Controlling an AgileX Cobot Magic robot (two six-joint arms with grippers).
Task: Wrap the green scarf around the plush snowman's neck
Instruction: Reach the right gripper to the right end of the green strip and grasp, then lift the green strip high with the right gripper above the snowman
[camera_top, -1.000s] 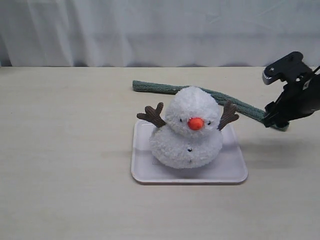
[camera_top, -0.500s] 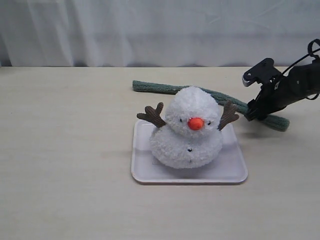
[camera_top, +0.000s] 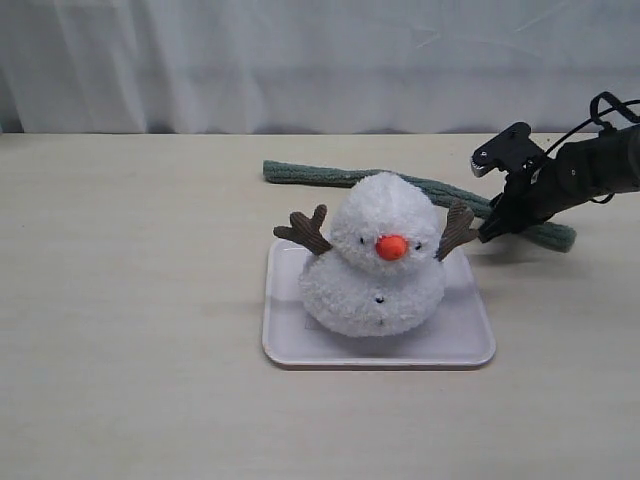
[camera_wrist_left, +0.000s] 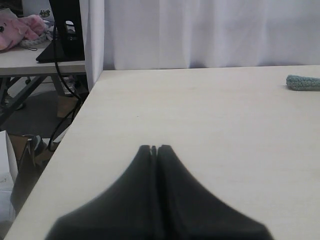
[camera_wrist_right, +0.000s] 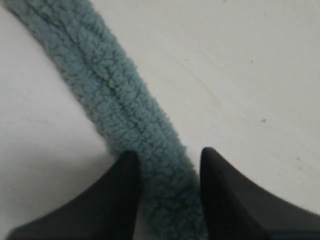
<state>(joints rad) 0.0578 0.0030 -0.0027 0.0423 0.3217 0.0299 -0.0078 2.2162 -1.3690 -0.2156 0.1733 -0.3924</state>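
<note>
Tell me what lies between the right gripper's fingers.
The green scarf runs through the right gripper, jaws standing open either side; the right wrist view shows it.

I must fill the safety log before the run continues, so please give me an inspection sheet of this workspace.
Surface: pale table, no spills seen.
Job's things: plush snowman upright on pale tray; green scarf lies on the table behind it, not around the snowman's neck.
Clutter: nothing seen.
Hands: left hand shut, empty; right hand open, fingers either side of the scarf.
Cables: black cable loops above the right arm.
Surroundings: white curtain behind; pink plush toy on a side desk.
</note>
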